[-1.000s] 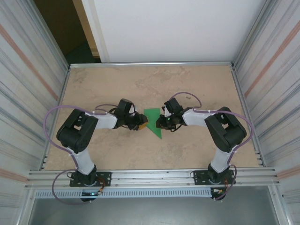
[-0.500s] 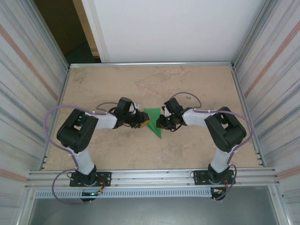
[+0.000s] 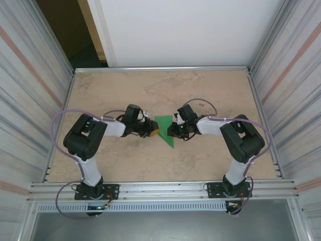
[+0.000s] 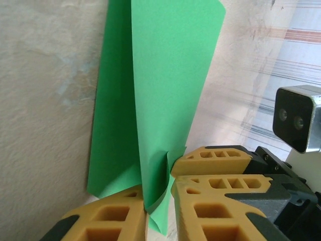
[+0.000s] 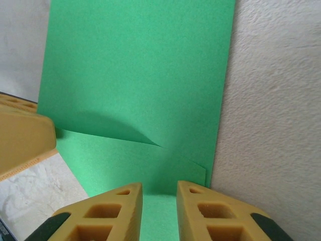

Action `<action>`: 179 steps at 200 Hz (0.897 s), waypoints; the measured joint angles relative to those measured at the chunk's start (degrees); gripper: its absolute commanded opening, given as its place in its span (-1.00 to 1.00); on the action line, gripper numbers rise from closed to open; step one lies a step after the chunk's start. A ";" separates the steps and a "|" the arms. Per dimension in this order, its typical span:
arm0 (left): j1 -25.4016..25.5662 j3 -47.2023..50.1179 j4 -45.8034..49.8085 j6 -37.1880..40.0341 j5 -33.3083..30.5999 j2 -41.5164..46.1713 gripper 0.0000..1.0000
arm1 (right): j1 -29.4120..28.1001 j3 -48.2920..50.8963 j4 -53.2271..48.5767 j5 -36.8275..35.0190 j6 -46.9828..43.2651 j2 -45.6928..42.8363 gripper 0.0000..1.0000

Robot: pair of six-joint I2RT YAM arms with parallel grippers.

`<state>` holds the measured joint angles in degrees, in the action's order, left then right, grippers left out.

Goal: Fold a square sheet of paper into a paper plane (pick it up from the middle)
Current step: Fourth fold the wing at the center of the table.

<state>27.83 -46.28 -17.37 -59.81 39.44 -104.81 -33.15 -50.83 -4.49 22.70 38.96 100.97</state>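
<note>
The thin, bright green square sheet of paper lies near the middle of the beige marbled tabletop. It is folded into an angular shape whose point aims back toward the arm bases. Through the left wrist camera I see the sheet in layers, one long panel over another, with a small crumple low on the upper panel's edge. Through the right wrist camera the paper looks mostly flat on the table, with a slanting crease across it and one layer's edge stepped over another.

My left gripper meets the paper from its left side. In its own view the left gripper has its orange fingers a narrow slot apart, and a strip of the paper's edge runs down into that slot. I cannot tell whether the pads are actually biting it.

My right gripper sits at the paper's right side, so the sheet is between the two. Close up, the right gripper has a small gap between its jaws, with green paper showing through it and nothing clamped.

One right finger shows just beside my left fingers, touching the paper's edge. A left finger sits at the sheet's far border.
</note>
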 measured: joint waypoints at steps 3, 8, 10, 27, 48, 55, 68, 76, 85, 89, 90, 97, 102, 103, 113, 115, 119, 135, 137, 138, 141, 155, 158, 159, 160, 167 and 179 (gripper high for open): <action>0.00 -0.02 -0.11 0.00 0.00 0.00 -0.60 | 0.07 0.09 0.00 0.02 -0.02 -0.11 -0.43; -0.02 -0.09 -0.17 0.00 0.02 0.00 -0.63 | 0.15 0.24 -0.02 0.00 -0.04 -0.39 -0.42; -0.04 -0.11 -0.15 0.00 0.02 -0.02 -0.64 | 0.20 0.33 -0.02 0.00 -0.09 -0.52 -0.41; -0.04 -0.13 -0.57 0.11 0.00 -0.04 -0.70 | 0.31 0.87 -0.13 -0.17 -0.17 -2.01 -0.31; -0.04 -0.24 -0.66 0.22 0.00 -0.09 -0.75 | 0.55 1.49 -0.24 -1.03 -0.50 -4.81 -0.18; -0.04 -0.26 -0.76 0.22 -0.02 -0.09 -0.75 | 0.55 1.79 -0.28 -1.60 -0.68 -6.03 -0.15; -0.04 -0.37 -0.76 0.22 -0.09 -0.09 -0.75 | 0.55 2.36 -0.35 -2.91 -1.16 -8.24 -0.11; -0.04 -0.50 -0.72 0.22 -0.26 -0.09 -0.76 | 0.55 2.71 -0.66 -3.91 -1.84 -9.64 -0.09; -0.02 -0.70 -0.52 0.39 -0.52 -0.09 -0.76 | 0.48 3.08 -1.07 -5.49 -2.56 -10.93 -0.08; -0.02 -0.79 -0.42 0.44 -0.83 -0.09 -0.76 | 0.33 3.19 -1.44 -6.51 -2.97 -11.45 -0.07; -0.02 -0.81 -0.39 0.44 -0.87 -0.07 -0.76 | 0.31 3.21 -1.44 -6.62 -3.10 -11.54 -0.07; -0.02 -1.01 0.22 0.48 -1.64 0.04 -0.76 | 0.04 3.39 -2.01 -8.46 -3.85 -12.28 -0.06; 0.00 -1.20 0.83 0.52 -2.25 0.24 -0.76 | -0.35 3.45 -2.51 -10.05 -4.55 -12.70 -0.06; 0.02 -1.22 0.87 0.52 -2.29 0.26 -0.76 | -0.44 3.48 -2.60 -10.38 -4.76 -12.79 -0.06; 0.24 -1.55 2.29 0.57 -4.00 0.96 -0.75 | -1.90 3.50 -3.58 -13.70 -6.32 -13.38 -0.06; 0.28 -1.66 2.64 0.59 -4.31 1.14 -0.76 | -2.29 3.50 -3.82 -14.47 -6.51 -13.53 -0.06; 0.39 -1.81 3.15 0.59 -4.90 1.42 -0.76 | -3.10 3.50 -4.15 -15.50 -7.13 -13.68 -0.06; 1.27 -3.10 5.49 0.57 -7.26 2.49 -0.76 | -7.89 3.48 -5.18 -20.92 -9.84 -14.03 -0.08; 1.42 -3.28 5.64 0.55 -7.52 2.60 -0.76 | -8.55 3.48 -5.29 -21.55 -10.12 -14.03 -0.08; 1.49 -3.32 5.70 0.55 -7.63 2.64 -0.76 | -8.74 3.45 -5.31 -21.68 -10.21 -14.03 -0.08; 1.73 -3.58 5.99 0.52 -8.09 2.78 -0.76 | -9.92 3.43 -5.51 -22.77 -10.82 -14.01 -0.09; 2.45 -4.48 6.93 0.35 -9.40 3.15 -0.76 | -13.73 2.97 -6.43 -26.29 -12.15 -13.57 -0.10; 2.60 -4.61 7.02 0.33 -9.57 3.15 -0.76 | -14.43 2.80 -6.54 -26.95 -12.39 -13.33 -0.10; 2.67 -4.66 7.13 0.31 -9.66 3.15 -0.76 | -14.78 2.69 -6.58 -27.23 -12.55 -13.18 -0.10; 2.69 -4.70 7.15 0.31 -9.70 3.15 -0.76 | -14.93 2.62 -6.64 -27.39 -12.55 -13.11 -0.10; 2.89 -4.96 7.56 0.11 -10.08 3.15 -0.76 | -16.22 1.95 -6.88 -28.85 -12.68 -12.31 -0.11; 3.06 -5.14 8.20 -0.22 -10.58 3.15 -0.76 | -17.70 0.76 -7.19 -31.12 -12.70 -10.69 -0.13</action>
<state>30.89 -51.42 -9.17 -60.03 28.86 -101.67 -50.85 -50.06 -11.68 -8.43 26.26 90.28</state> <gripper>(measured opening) 0.122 0.445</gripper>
